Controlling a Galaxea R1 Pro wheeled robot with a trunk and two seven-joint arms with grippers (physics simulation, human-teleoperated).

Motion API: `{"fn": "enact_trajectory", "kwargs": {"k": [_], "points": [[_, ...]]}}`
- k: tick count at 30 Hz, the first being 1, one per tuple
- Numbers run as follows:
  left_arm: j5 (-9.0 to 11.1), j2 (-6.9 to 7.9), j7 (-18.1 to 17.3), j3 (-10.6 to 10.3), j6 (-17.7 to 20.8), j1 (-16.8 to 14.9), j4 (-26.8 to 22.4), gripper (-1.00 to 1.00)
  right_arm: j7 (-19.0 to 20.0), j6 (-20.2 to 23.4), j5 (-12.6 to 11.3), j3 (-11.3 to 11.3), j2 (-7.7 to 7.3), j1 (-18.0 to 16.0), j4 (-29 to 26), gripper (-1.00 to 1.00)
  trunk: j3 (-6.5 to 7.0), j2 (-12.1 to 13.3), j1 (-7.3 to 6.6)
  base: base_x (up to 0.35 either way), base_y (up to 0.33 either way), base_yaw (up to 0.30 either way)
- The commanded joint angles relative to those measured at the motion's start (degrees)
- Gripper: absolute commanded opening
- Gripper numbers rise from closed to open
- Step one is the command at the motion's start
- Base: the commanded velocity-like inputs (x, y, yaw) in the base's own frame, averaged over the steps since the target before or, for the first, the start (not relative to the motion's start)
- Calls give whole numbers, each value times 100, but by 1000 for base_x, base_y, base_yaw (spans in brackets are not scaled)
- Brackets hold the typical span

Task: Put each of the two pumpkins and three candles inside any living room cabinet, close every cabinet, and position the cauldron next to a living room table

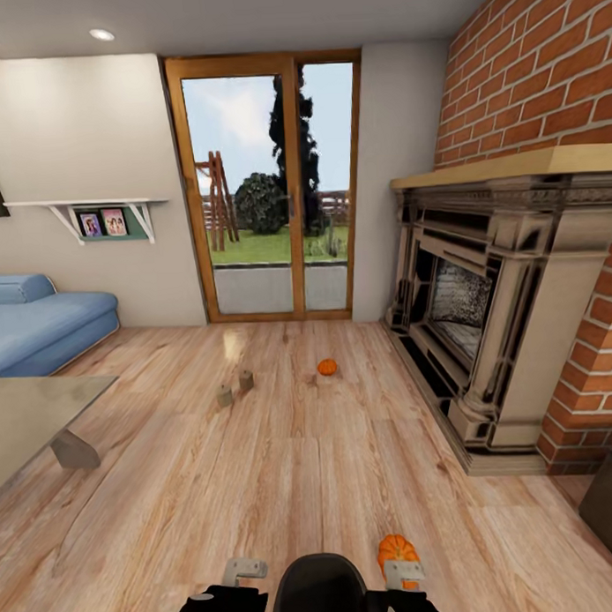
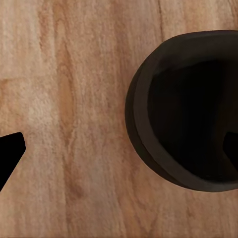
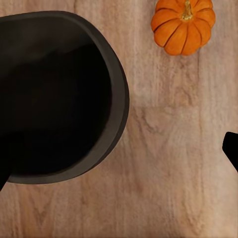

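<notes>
Below, as seen from the three cameras:

Cauldron: a round black cauldron (image 1: 323, 588) with a dark hollow interior is seen at the bottom centre of the head view, standing on the light wood plank floor (image 1: 303, 465) between the two arms; its rim is shown again in the left wrist view (image 2: 136, 106) and the right wrist view (image 3: 119, 99).

Near pumpkin: a small orange ribbed pumpkin (image 1: 396, 547) with a short stem is placed on the floor just beside the cauldron on the robot's right, apart from the rim; it is also caught in the right wrist view (image 3: 183, 25).

Far pumpkin: a second orange pumpkin (image 1: 327, 367) is seen farther off on the floor, in front of the glass door (image 1: 266, 184).

Candles: two stubby beige-grey cylinders (image 1: 224, 396) (image 1: 246, 379) are set upright close together, left of the far pumpkin.

Table: a corner of the glossy grey-topped table (image 1: 36, 412) is shown at the left edge.

Left gripper (image 1: 244, 570): held over the floor beside the cauldron, fingers spread, nothing between them.

Right gripper (image 1: 403, 572): held over the cauldron's right rim, fingers spread wide, nothing gripped.

Surroundings: a blue sofa (image 1: 42, 324) at the left, an ornate stone fireplace (image 1: 500, 317) set in red brick (image 1: 545, 77) at the right.
</notes>
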Motion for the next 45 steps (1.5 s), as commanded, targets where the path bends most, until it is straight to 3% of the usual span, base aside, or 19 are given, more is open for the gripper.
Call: {"fn": "enact_trajectory", "kwargs": {"k": [1,27,45], "points": [[-1,3,-5,-22,32,-1,-14,100,-30,25,-42,13,1,-1,-14,100,-24,-44,22,0,0,0],[6,5,-13,-22,37,-1,-26,100,-8,5,-42,16,1,1,-20,100,-491,-1087,593,0,0,0],[-2,-6,-11,-28,49,-1,-34,100,-4,5,-42,20,19,-1,-21,100,-491,-1087,593,45,18,0]]}}
